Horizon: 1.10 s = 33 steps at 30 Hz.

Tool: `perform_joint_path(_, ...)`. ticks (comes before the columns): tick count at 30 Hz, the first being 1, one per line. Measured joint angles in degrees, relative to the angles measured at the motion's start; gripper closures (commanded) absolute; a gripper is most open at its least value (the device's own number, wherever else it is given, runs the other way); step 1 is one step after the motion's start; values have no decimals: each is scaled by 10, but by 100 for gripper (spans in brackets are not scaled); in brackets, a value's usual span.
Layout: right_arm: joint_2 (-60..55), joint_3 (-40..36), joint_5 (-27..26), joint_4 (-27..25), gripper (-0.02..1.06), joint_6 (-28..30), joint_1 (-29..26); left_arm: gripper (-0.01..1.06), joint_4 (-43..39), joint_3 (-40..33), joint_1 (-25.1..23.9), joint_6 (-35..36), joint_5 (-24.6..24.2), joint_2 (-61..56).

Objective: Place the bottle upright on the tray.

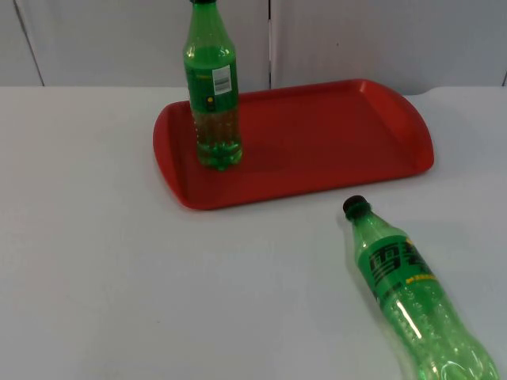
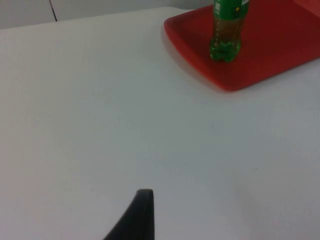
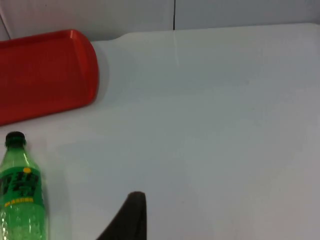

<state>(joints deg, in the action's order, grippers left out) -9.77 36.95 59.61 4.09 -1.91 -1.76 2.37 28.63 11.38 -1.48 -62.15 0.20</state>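
Observation:
A red tray [image 1: 341, 134] lies at the back middle of the white table. One green bottle [image 1: 212, 95] with a black cap stands upright on the tray's left part. A second green bottle [image 1: 404, 289] lies on its side on the table, in front of the tray's right end, with its cap towards the tray. My left gripper [image 2: 142, 220] is above bare table, well away from the tray [image 2: 280, 55] and the standing bottle [image 2: 225, 35]. My right gripper [image 3: 130, 217] is over the table beside the lying bottle [image 3: 20, 200], apart from it, with the tray [image 3: 45, 70] beyond.
The grey partition wall [image 1: 356, 39] closes the table just behind the tray. Bare white table [image 1: 119, 277] stretches left of and in front of the tray.

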Motion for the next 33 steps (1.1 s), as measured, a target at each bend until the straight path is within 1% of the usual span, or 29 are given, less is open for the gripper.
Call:
perform_joint_path(1, 0, 0, 0, 0, -1, 0, 0, 0, 0, 0, 0, 0, 0, 0)
perform_joint_path(6, -90, 48, -37, 0, -1, 0, 0, 0, 0, 0, 0, 0, 0, 0)
perform_joint_path(7, -90, 48, -37, 0, -1, 0, 0, 0, 0, 0, 0, 0, 0, 0)
perform_joint_path(11, -172, 82, -51, 0, -1, 0, 0, 0, 0, 0, 0, 0, 0, 0)
perform_joint_path(12, -172, 82, -51, 0, -1, 0, 0, 0, 0, 0, 0, 0, 0, 0)
perform_joint_path(16, -277, 117, -58, 0, -1, 0, 0, 0, 0, 0, 0, 0, 0, 0)
perform_joint_path(17, -277, 117, -58, 0, -1, 0, 0, 0, 0, 0, 0, 0, 0, 0)
perform_joint_path(20, -356, 147, -61, -11, -1, 4, 0, 0, 0, 0, 0, 0, 0, 0)
perform_joint_path(21, -384, 156, -62, -21, 0, 14, 0, 0, 0, 0, 0, 0, 0, 0)
perform_joint_path(22, -384, 156, -62, -21, 1, 14, 0, 0, 0, 0, 0, 0, 0, 0)
perform_joint_path(24, -437, 179, -63, -48, 1, 36, 0, 0, 0, 0, 0, 0, 0, 0)
perform_joint_path(26, -496, 200, -65, -86, 3, 66, 0, 0, 0, 0, 0, 0, 0, 0)
perform_joint_path(27, -496, 200, -65, -86, 4, 66, 0, 0, 0, 0, 0, 0, 0, 0)
perform_joint_path(31, -603, 244, -68, -164, 4, 117, 0, 0, 0, 0, 0, 0, 0, 0)
perform_joint_path(32, -603, 244, -68, -164, 4, 117, 0, 0, 0, 0, 0, 0, 0, 0)
perform_joint_path(33, -628, 251, -68, -175, 4, 125, 0, 0, 0, 0, 0, 0, 0, 0)
